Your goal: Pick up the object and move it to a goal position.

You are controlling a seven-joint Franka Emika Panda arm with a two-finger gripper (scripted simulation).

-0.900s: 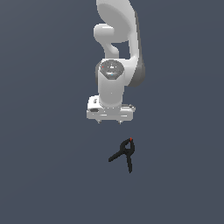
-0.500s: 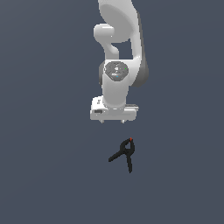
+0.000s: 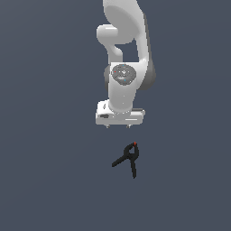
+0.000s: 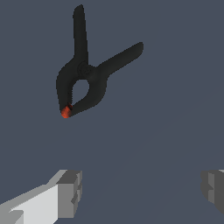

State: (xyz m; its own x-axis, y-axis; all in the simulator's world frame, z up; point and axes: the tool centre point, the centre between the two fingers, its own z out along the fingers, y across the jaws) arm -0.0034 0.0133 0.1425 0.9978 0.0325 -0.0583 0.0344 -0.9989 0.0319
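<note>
White robot claw (image 3: 120, 127), fingers apart and empty, hangs mid-frame above a small black clamp (image 3: 129, 158); it should centre over the clamp's pivot before descending.

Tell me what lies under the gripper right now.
Only bare dark floor shows between the open gripper's fingers. The black clamp lies ahead of them, untouched. Nothing there appears covered.

1. Soft, even light everywhere, not too bright and not too dark.
2. Flat dark blue-grey floor (image 3: 45, 180) with no clear shadows on it.
3. White arm (image 3: 122, 85) bright on top, greyer down its sides.
4. No shiny glare spots.
5. Black clamp (image 4: 85, 76) a bit jagged at its edges, otherwise sharp.
6. No bending at the picture edges.
</note>
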